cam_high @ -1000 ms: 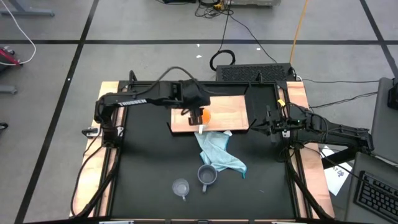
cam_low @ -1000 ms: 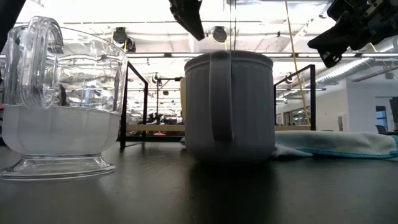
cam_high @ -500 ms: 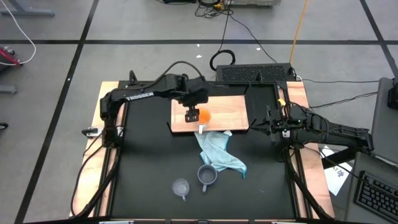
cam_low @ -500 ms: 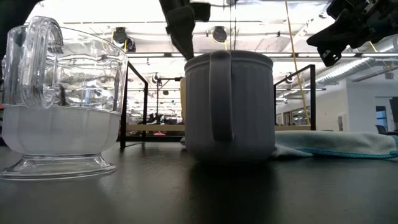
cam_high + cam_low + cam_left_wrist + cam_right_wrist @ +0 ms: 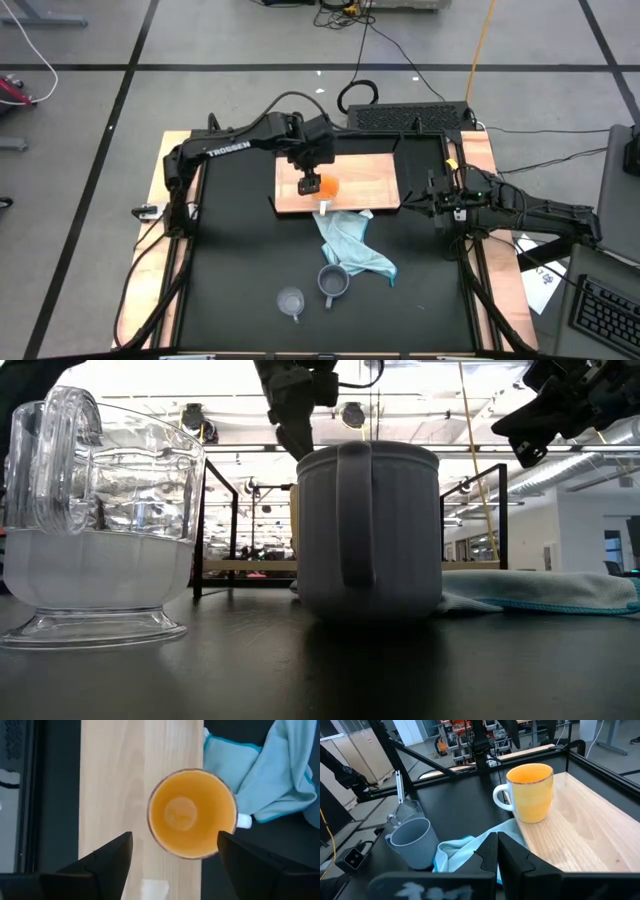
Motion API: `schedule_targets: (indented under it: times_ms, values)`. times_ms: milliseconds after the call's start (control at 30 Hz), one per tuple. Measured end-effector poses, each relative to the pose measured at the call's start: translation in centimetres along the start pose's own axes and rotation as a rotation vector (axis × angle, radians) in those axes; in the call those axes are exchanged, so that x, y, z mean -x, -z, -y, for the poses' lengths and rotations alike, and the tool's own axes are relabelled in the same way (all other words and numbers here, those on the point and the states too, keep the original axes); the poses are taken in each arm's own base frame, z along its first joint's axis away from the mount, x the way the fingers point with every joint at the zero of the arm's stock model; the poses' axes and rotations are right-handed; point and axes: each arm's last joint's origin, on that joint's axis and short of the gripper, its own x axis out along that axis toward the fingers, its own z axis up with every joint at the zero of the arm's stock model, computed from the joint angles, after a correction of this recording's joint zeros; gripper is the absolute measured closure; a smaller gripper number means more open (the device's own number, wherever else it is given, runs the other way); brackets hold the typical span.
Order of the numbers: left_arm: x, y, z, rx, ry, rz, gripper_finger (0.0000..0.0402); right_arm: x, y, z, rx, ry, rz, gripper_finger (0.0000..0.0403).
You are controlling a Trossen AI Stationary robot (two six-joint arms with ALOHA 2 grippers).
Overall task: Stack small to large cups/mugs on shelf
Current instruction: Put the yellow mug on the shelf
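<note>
Jaws of left gripper (image 5: 175, 855) apart above orange mug (image 5: 192, 813) on shelf (image 5: 115, 780), handle half hidden, right gripper (image 5: 497, 851) closed.

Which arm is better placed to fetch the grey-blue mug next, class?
Probably the left: its open gripper hangs above the orange mug on the shelf, free to swing toward the grey-blue mug. The right gripper waits shut at the table's right edge.

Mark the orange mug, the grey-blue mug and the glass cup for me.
orange mug (image 5: 192, 812): left wrist view, inside bottom of the bowl.
grey-blue mug (image 5: 400, 525): low view, ribbed side wall beside the handle.
glass cup (image 5: 100, 550): low view, front wall.
</note>
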Motion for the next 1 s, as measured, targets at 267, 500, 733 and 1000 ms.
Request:
schedule_targets:
  times_ms: [267, 500, 733, 1000]
  values:
    - [-1.4, -0.7, -0.3, -0.018, -0.006, 0.023, 0.0124, 0.0, -0.2, 0.0, 0.006, -0.003, 0.018, 0.0403]
    - [-2.2, -0.8, 0.0, -0.012, 0.020, 0.004, 0.0124, 0.0, -0.2, 0.0, 0.007, -0.003, 0.021, 0.0403]
    - [-2.2, -0.8, 0.2, -0.008, 0.018, 0.002, 0.0126, 0.0, -0.2, 0.0, 0.007, -0.004, 0.021, 0.0403]
    - [-3.2, -0.3, -0.1, 0.001, 0.019, -0.022, 0.0126, 0.0, -0.2, 0.0, 0.007, -0.003, 0.021, 0.0403]
